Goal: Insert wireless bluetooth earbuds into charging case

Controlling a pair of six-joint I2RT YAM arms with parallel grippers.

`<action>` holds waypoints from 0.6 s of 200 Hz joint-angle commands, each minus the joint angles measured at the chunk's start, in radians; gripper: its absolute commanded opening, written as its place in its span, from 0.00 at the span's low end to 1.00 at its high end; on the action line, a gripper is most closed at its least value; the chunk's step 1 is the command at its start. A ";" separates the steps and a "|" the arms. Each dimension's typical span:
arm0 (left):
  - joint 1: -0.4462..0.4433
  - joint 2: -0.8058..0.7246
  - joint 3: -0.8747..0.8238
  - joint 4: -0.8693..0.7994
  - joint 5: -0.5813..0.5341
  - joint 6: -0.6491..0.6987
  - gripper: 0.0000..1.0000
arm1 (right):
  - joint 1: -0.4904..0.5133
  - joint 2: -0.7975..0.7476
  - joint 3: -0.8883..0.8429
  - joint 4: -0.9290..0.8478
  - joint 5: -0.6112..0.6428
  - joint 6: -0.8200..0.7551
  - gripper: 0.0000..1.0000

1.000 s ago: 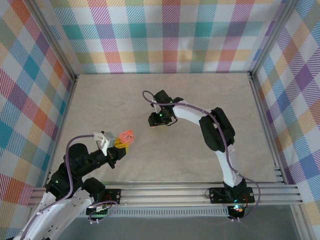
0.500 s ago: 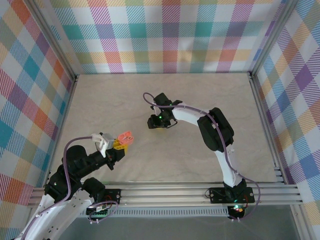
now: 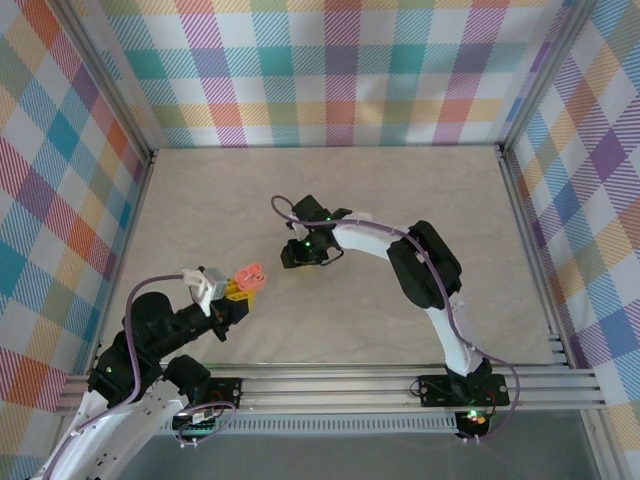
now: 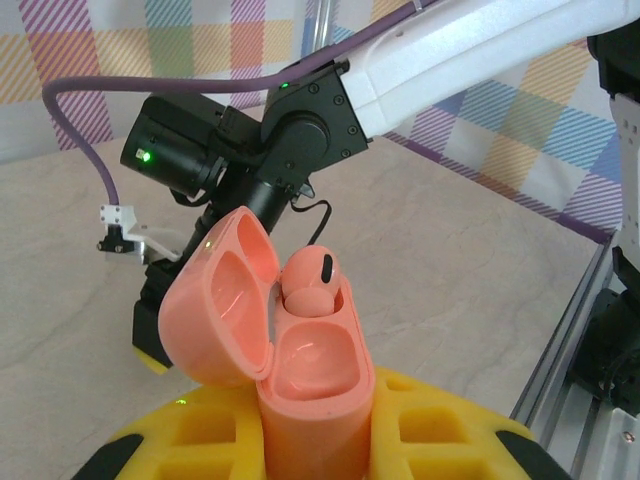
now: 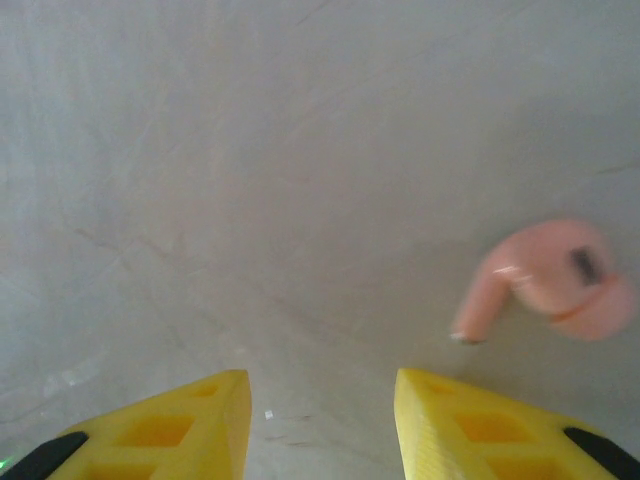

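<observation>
**Left gripper (image 4: 320, 440) clamped on the open charging case (image 4: 318, 385); right gripper (image 5: 320, 400) parted near a loose earbud (image 5: 545, 280).**

The salmon-pink charging case stands upright between the left gripper's yellow fingers (image 4: 205, 435), which grip its lower body. Its lid (image 4: 215, 300) is swung open toward 10 o'clock. One pink seated earbud (image 4: 312, 283) rests in the well on the 12 o'clock side of the case. In the top view the charging case (image 3: 250, 273) is at about 8 o'clock from the table (image 3: 400, 200) centre. The right gripper (image 3: 297, 252) is at 2 o'clock from the case, near it but apart. The right gripper's fingers stand apart with bare table between them. The loose earbud, also pink, lies on the table at 2 o'clock from the finger gap, clear of both fingers, with its stem pointing toward 8 o'clock.
</observation>
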 commanded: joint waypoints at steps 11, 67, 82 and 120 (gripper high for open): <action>0.011 -0.016 0.030 0.003 -0.007 -0.005 0.11 | 0.007 -0.008 0.031 -0.055 -0.007 0.012 0.43; 0.011 -0.029 0.027 -0.003 -0.011 -0.005 0.11 | 0.000 -0.110 0.014 -0.083 0.092 0.034 0.42; 0.011 -0.030 0.025 0.000 -0.010 -0.004 0.11 | -0.007 -0.126 0.015 -0.083 0.105 0.040 0.42; 0.011 -0.030 0.019 0.005 -0.008 -0.004 0.11 | -0.044 -0.108 0.049 -0.095 0.100 0.047 0.42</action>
